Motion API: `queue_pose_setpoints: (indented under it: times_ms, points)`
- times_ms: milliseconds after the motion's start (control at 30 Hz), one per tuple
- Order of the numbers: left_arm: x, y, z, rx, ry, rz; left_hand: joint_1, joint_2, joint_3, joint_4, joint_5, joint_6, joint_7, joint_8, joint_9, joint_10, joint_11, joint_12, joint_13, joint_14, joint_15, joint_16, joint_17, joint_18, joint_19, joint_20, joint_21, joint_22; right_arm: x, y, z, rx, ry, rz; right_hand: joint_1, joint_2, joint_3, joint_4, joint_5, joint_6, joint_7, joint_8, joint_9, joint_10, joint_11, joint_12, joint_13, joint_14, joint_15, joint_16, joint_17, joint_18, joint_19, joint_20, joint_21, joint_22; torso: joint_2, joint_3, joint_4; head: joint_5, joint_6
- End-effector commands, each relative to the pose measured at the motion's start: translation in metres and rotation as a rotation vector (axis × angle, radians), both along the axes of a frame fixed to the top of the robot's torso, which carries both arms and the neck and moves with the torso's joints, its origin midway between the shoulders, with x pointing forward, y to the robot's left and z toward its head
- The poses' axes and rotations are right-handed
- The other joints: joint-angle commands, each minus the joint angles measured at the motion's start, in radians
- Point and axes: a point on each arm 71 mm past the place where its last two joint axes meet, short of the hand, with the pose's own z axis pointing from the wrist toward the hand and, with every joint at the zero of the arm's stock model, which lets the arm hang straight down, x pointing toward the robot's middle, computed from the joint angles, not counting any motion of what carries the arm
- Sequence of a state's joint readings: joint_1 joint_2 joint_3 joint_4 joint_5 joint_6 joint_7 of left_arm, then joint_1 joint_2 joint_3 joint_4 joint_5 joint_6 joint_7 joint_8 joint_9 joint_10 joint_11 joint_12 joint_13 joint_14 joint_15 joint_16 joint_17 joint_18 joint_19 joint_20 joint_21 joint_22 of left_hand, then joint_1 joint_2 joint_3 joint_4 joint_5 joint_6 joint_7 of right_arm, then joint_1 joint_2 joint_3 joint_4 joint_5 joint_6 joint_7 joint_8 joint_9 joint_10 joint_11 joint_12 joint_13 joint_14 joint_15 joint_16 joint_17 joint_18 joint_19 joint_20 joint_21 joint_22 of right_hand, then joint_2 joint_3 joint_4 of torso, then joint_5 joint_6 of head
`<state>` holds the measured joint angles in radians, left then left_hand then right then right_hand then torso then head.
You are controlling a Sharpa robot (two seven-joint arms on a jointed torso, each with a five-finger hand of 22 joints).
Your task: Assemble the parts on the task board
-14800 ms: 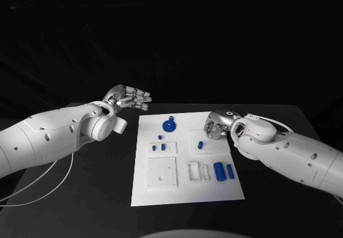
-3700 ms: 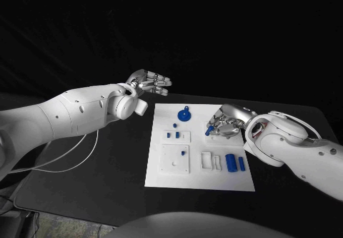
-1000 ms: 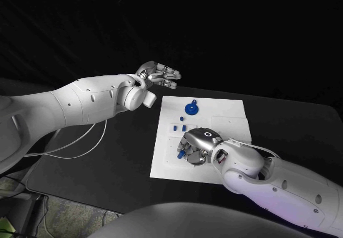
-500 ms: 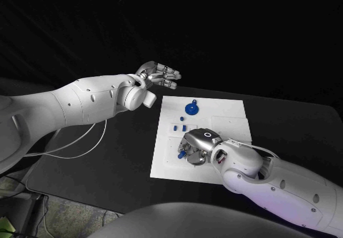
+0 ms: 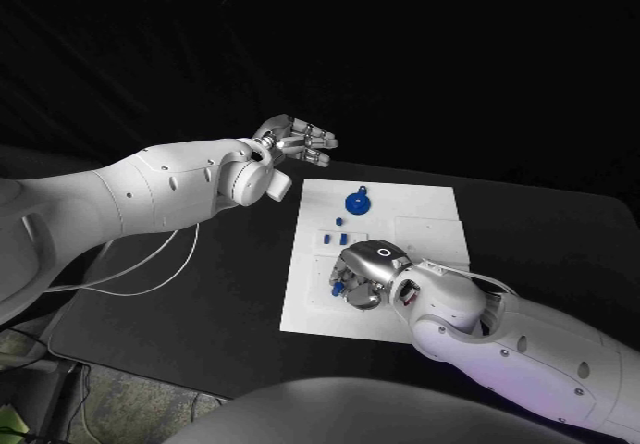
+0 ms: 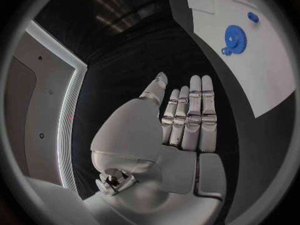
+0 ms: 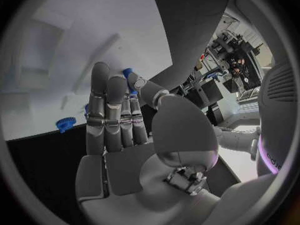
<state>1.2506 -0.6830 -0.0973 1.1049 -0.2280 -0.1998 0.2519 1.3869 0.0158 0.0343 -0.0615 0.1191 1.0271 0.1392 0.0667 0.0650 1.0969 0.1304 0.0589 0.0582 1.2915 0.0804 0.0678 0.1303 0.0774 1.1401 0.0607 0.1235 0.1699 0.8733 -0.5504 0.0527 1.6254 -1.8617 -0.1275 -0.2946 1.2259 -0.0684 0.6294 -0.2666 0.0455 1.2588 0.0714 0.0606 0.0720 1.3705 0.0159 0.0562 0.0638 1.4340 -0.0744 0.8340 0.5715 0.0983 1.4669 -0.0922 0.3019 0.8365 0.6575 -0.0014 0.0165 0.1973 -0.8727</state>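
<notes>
The white task board (image 5: 400,202) lies in the middle of the black table. My right hand (image 5: 363,274) hovers low over the board's near left part and pinches a small blue part (image 5: 337,289) between thumb and a finger; the right wrist view shows this part (image 7: 129,74) at the fingertips. A blue gear (image 5: 356,202) stands at the board's far end, with small blue pegs (image 5: 328,239) between it and the right hand. My left hand (image 5: 301,140) is raised beyond the board's far left corner, fingers straight, holding nothing. The left wrist view shows that left hand (image 6: 187,116) and the gear (image 6: 235,36).
The right forearm (image 5: 494,333) covers the board's near right part. The white left arm (image 5: 147,199) reaches across the table's left side, with a pale cable (image 5: 147,268) hanging under it. Black tabletop (image 5: 200,305) surrounds the board.
Since 3.7 s ago my right hand has carried the blue part from the board's right side to its near left part. Over the last second it has barely shifted. The left hand stays put.
</notes>
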Motion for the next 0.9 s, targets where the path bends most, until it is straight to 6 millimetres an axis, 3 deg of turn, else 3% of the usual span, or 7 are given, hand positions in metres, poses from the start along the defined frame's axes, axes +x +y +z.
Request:
queue_pose_setpoints:
  times_ms: [33, 267, 500, 700, 900]
  points:
    - [0.0, -0.003, 0.0, -0.004, 0.0, -0.019, 0.002, 0.005, 0.0, 0.005, 0.0, 0.001, 0.005, -0.002, 0.001, -0.004, -0.002, 0.002, 0.002, -0.009, 0.0, -0.004, 0.001, -0.006, -0.003, 0.004, 0.004, -0.001, -0.003, 0.001, -0.006, -0.032, 0.016, 0.019, -0.005, 0.002, 0.006, 0.002, 0.003, 0.009, 0.005, 0.004, 0.006, 0.006, -0.001, 0.005, 0.001, 0.005, -0.001, -0.005, 0.002, 0.007, 0.035, -0.007, 0.005, -0.002, 0.0, 0.0001, 0.0002, -0.001, 0.0]
    - [0.0, -0.003, 0.0, -0.004, 0.005, -0.024, 0.001, 0.005, -0.001, 0.007, -0.001, 0.001, 0.004, -0.002, 0.001, -0.006, -0.001, 0.002, 0.002, -0.01, 0.001, -0.004, 0.001, -0.006, -0.004, 0.005, 0.004, -0.004, -0.007, 0.003, -0.013, -0.044, 0.047, 0.031, -0.005, -0.003, -0.012, 0.001, 0.003, 0.002, 0.008, 0.004, 0.003, -0.004, 0.001, 0.004, 0.0, 0.0, 0.001, -0.007, 0.001, 0.008, 0.032, -0.006, 0.002, -0.003, 0.0, -0.0004, 0.0004, -0.004, 0.0]
    - [0.0, -0.003, 0.0, -0.002, 0.012, -0.025, -0.004, 0.005, -0.005, 0.013, -0.01, 0.001, 0.004, -0.002, 0.001, -0.009, 0.0, 0.002, 0.002, -0.013, 0.003, -0.004, 0.001, -0.006, -0.006, 0.007, 0.003, -0.006, -0.007, 0.0, -0.018, -0.048, 0.053, 0.019, 0.017, -0.034, -0.094, -0.009, 0.007, -0.059, 0.022, 0.003, -0.002, -0.06, 0.021, 0.003, -0.002, -0.003, 0.019, -0.004, -0.004, 0.02, 0.03, 0.012, -0.003, -0.004, 0.0, 0.0, 0.0003, -0.008, 0.0]
    - [0.0, -0.002, 0.0, -0.001, 0.009, -0.023, -0.003, 0.006, -0.005, 0.013, -0.01, 0.002, 0.004, -0.002, 0.001, -0.007, -0.001, 0.003, 0.002, -0.013, 0.003, -0.004, 0.002, -0.006, -0.005, 0.007, 0.003, -0.008, -0.007, -0.002, -0.018, -0.029, 0.045, 0.008, 0.019, -0.044, -0.084, -0.011, 0.007, -0.083, 0.028, 0.002, -0.003, -0.085, 0.031, 0.003, -0.003, -0.009, 0.023, -0.002, -0.011, 0.029, 0.024, 0.017, -0.004, 0.002, 0.0, 0.0008, -0.0004, -0.006, 0.0]
    - [0.0, -0.002, 0.0, -0.001, 0.01, -0.024, -0.003, 0.006, -0.005, 0.013, -0.01, 0.002, 0.004, -0.002, 0.001, -0.007, -0.001, 0.003, 0.002, -0.013, 0.003, -0.004, 0.002, -0.006, -0.005, 0.007, 0.003, -0.008, -0.006, -0.004, -0.016, 0.001, 0.039, -0.008, 0.01, -0.078, -0.058, -0.01, 0.007, -0.137, 0.041, 0.002, -0.006, -0.173, 0.057, 0.003, -0.004, -0.009, 0.042, 0.006, -0.016, 0.052, 0.027, 0.035, -0.005, 0.007, 0.0, 0.0007, -0.0003, -0.006, 0.0]
